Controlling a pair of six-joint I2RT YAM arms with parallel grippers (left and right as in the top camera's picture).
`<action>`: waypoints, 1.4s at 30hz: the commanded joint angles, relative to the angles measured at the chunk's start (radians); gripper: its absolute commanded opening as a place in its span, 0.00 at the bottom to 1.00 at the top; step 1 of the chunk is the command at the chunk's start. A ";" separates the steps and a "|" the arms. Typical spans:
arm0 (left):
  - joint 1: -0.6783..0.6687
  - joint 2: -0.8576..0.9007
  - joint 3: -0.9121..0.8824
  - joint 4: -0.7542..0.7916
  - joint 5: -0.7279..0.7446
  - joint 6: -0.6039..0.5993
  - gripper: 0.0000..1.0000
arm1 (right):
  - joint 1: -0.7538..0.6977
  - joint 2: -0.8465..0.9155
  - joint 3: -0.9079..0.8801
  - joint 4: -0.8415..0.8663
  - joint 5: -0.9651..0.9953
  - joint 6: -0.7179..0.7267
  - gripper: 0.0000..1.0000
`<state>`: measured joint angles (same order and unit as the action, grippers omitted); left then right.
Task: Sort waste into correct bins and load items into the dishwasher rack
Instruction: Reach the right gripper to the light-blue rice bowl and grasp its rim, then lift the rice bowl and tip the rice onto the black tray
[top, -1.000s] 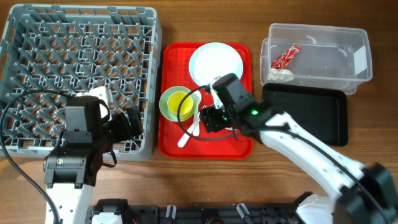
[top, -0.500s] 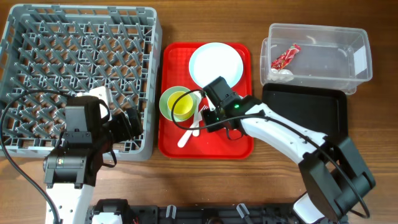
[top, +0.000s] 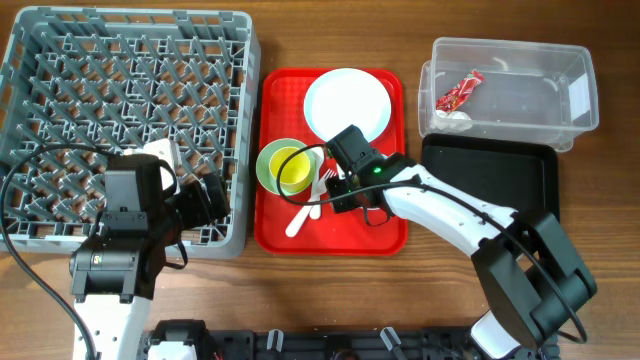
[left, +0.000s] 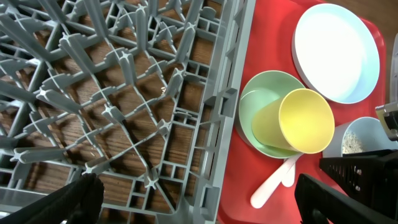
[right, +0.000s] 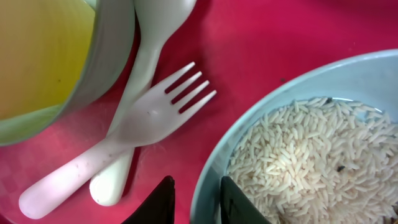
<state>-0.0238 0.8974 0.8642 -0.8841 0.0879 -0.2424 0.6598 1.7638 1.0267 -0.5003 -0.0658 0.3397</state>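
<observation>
My right gripper (right: 198, 199) is closing on the rim of the pale-blue bowl (right: 211, 180), one finger inside and one outside. The bowl holds rice leftovers (right: 298, 162) and stands on the red tray (top: 275, 225). A white fork (right: 143, 121) and spoon (right: 149, 37) lie beside it. A yellow cup (top: 293, 170) sits tilted in the light-green bowl (top: 266, 160). Behind them is the pale-blue plate (top: 347, 100). Over the near right corner of the grey rack (top: 60, 60) my left gripper (left: 199, 196) hangs open with nothing between its fingers.
At the back right stands a clear tub (top: 580, 100) holding a red wrapper (top: 458, 92) and a white scrap (top: 450, 118). A black tray (top: 500, 185) lies in front of it, right of my right arm. Bare wooden table runs along the front edge.
My right gripper has come down over the red tray and narrowed its jaws onto the bowl's rim. The left arm has not moved.
</observation>
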 joint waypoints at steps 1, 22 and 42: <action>0.006 -0.005 0.019 0.000 0.012 -0.005 1.00 | 0.002 0.019 -0.008 -0.014 0.037 0.035 0.21; 0.006 -0.005 0.019 0.000 0.012 -0.005 1.00 | -0.014 -0.135 0.086 -0.131 0.027 0.052 0.04; 0.006 -0.005 0.019 0.000 0.012 -0.004 1.00 | -0.546 -0.311 0.090 -0.204 -0.612 -0.026 0.04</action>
<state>-0.0238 0.8974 0.8642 -0.8841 0.0879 -0.2424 0.2085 1.4418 1.1210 -0.7036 -0.4385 0.3580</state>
